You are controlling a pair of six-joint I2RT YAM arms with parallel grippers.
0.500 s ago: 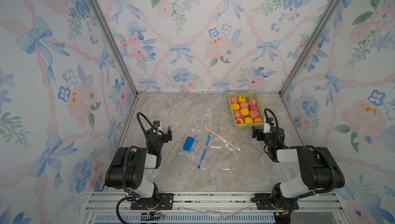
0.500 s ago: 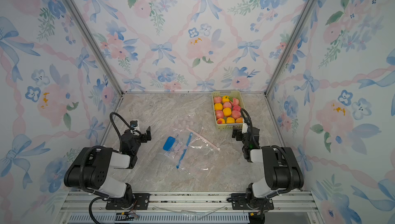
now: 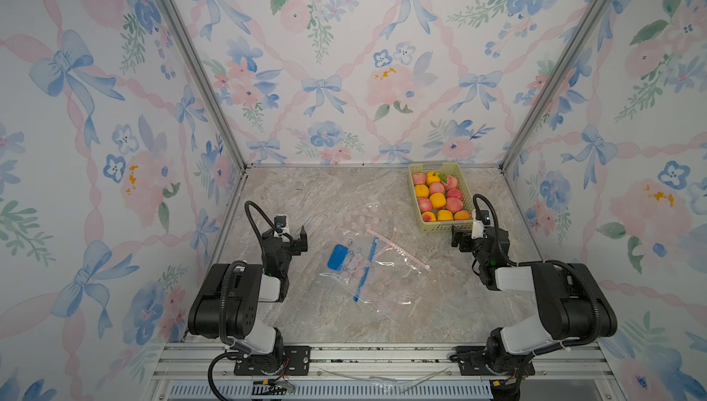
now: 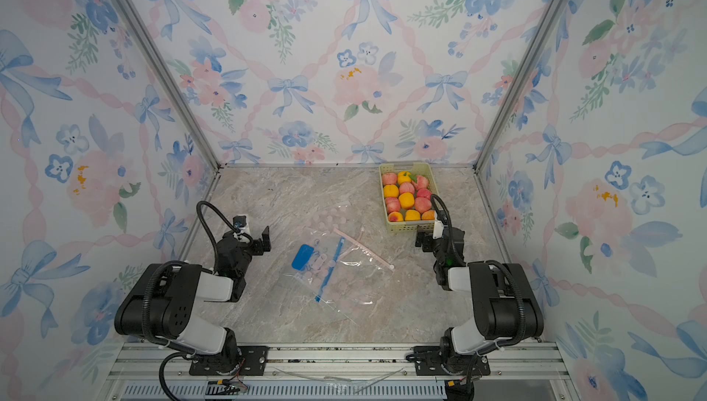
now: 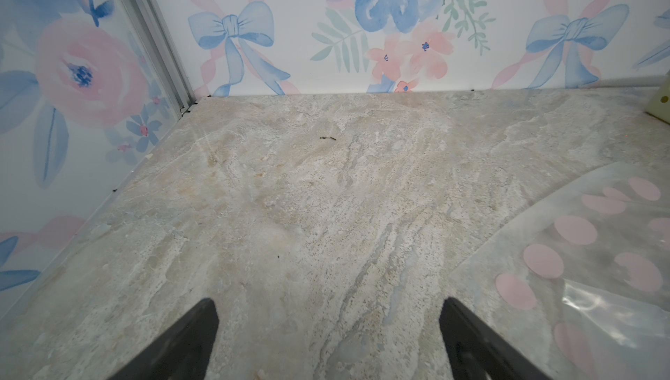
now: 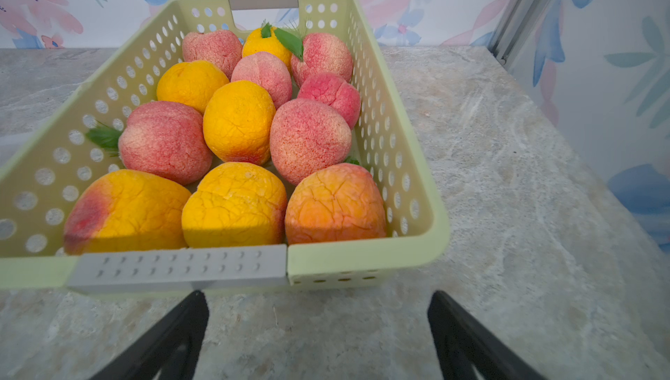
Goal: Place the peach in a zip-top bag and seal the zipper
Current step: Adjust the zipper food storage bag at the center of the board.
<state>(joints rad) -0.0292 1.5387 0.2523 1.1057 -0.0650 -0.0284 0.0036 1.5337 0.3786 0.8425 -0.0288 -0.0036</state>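
We log right end effector (image 6: 317, 300) spread wide, peach basket (image 6: 366, 256) just ahead; left end effector (image 5: 328, 304) likewise, zip-top bag (image 5: 565, 236) beside.

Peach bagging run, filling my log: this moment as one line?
left gripper open, empty | right gripper open, before basket | peaches in basket | zip-top bags on table

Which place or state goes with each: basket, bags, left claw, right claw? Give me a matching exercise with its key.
Things:
1. basket
2. bags
3. left claw
4. right claw

Places or states:
A. open, facing the basket's near wall
B. flat on the table, between the arms
C. full of peaches
D. open over bare table, bags off to one side

Pairs: 1-C, 2-B, 3-D, 4-A
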